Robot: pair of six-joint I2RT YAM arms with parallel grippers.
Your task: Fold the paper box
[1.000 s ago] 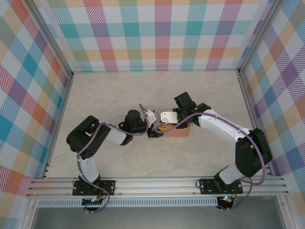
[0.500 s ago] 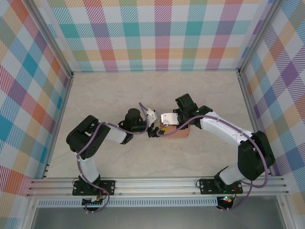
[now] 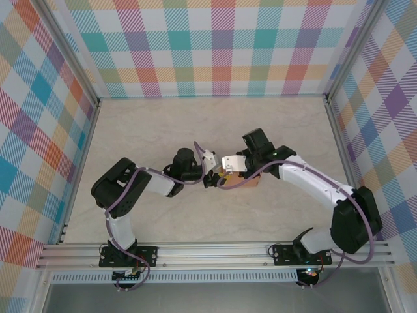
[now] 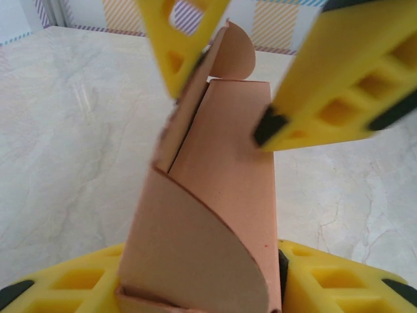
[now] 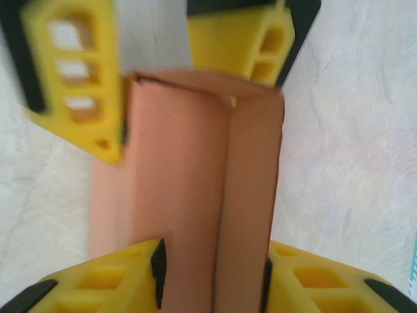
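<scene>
While left fingers (image 4: 339, 283) clamp one end and right fingers (image 5: 313, 277) are open, paper box (image 4: 221, 195) smooth, round-flapped.

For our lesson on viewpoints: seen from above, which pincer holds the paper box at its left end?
The left pincer: it grips the paper box at its left end; the right pincer reaches in from the right.
</scene>
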